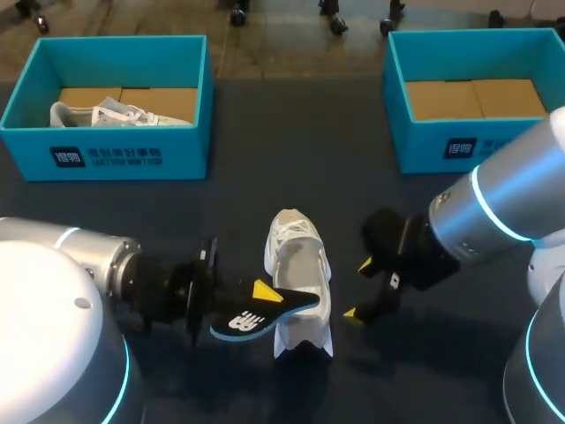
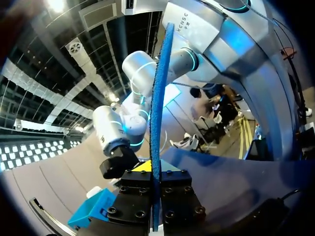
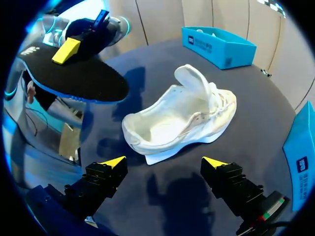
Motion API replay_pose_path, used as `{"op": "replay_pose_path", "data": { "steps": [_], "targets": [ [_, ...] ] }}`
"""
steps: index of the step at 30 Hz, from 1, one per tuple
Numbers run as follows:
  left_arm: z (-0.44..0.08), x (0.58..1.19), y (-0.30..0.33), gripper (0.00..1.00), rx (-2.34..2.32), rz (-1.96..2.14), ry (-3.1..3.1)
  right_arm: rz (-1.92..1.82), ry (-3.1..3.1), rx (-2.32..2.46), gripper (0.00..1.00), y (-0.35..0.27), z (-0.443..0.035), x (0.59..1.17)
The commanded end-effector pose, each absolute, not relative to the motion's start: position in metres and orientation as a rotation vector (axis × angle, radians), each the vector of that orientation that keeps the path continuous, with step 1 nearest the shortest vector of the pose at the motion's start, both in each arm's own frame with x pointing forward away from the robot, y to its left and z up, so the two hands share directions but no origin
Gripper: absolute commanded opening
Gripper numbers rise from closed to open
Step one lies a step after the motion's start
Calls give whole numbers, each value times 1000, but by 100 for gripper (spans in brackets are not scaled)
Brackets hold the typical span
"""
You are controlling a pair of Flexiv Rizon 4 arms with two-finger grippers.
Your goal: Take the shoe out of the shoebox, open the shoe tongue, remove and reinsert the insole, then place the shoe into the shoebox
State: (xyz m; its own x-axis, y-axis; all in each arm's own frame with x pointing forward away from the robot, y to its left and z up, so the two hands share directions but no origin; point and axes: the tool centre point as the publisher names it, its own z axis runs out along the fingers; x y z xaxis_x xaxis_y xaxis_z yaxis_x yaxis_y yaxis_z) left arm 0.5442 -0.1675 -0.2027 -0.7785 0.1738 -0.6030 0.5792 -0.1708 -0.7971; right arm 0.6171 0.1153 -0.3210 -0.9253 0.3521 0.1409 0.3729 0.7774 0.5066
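The dark bench [image 1: 291, 159] carries two blue boxes at its far edge. The left box [image 1: 132, 155] holds a second shoe [image 1: 97, 115], and the right box [image 1: 441, 146] shows what looks like cardboard [image 1: 472, 97]. The white shoe [image 1: 298, 274] lies mid-bench between my arms, its tongue [image 3: 193, 81] lifted. My left gripper [image 2: 155, 179] pinches the black insole [image 1: 265, 316], whose free end reaches over the shoe. My right gripper [image 1: 357, 288] hovers just beside the shoe, its fingers spread.

Left gripper [image 1: 263, 294] clamped, right gripper [image 1: 357, 288] jaws apart.
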Motion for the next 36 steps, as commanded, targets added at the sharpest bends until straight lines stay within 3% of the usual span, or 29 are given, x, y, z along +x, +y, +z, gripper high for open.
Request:
{"op": "replay_pose_path", "data": {
  "steps": [1, 36],
  "targets": [
    [-214, 545, -170, 0, 846, -2049, 1809, -860, -2919, -572, 100, 135, -339, 624],
    [-247, 565, -182, 0, 809, -2057, 1896, -684, -3008, -382, 100, 145, -364, 634]
  ]
}}
